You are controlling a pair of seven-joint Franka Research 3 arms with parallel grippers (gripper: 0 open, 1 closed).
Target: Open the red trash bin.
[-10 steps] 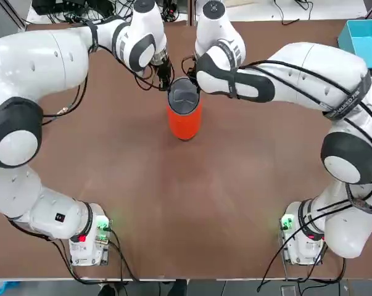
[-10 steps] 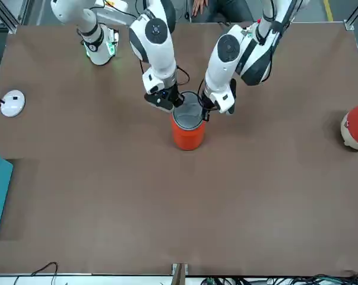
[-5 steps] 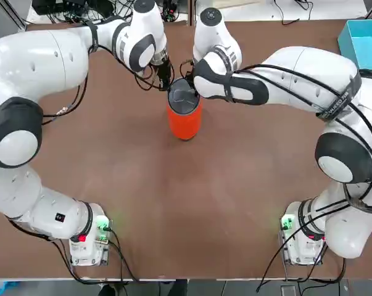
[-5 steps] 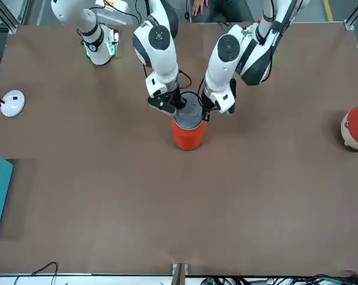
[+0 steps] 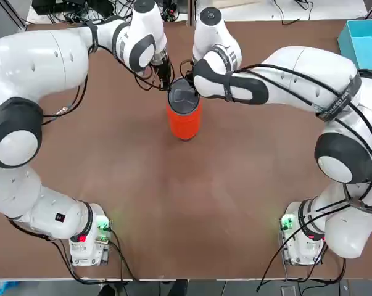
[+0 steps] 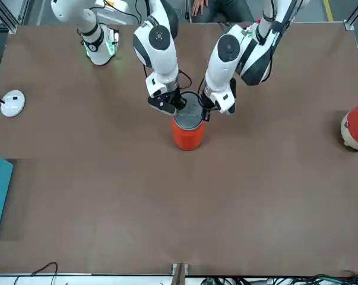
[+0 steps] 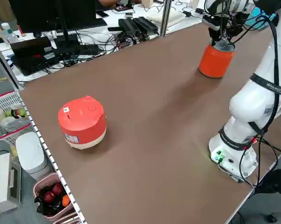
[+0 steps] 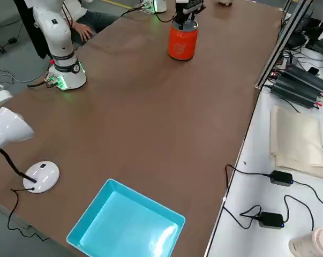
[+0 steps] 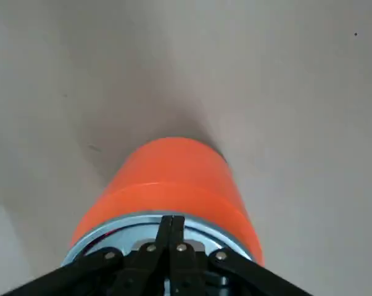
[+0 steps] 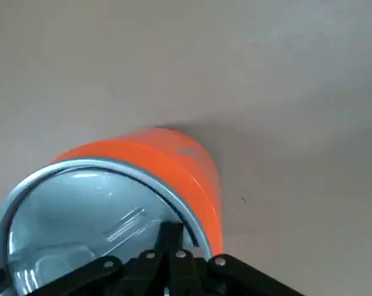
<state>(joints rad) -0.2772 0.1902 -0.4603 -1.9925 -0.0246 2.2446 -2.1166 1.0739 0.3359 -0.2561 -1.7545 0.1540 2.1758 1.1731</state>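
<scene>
Above the red trash bin (image 6: 188,138), the right gripper (image 10: 171,227) is now shifted nearer the left gripper (image 9: 172,220), both closed and empty, likely for prying.

Broad brown work table (image 6: 184,178), matt surface; grey floor (image 8: 16,59) beyond its edge. White side desk (image 8: 247,176) along one side, carrying a black monitor (image 7: 56,14) and tangled cables (image 7: 103,44). One white desk lamp (image 8: 42,176), round base.

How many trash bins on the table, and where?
1: the red trash bin, upright at the far side of the table as the robot faces it, between the two arms' ends, its lid on top.
</scene>
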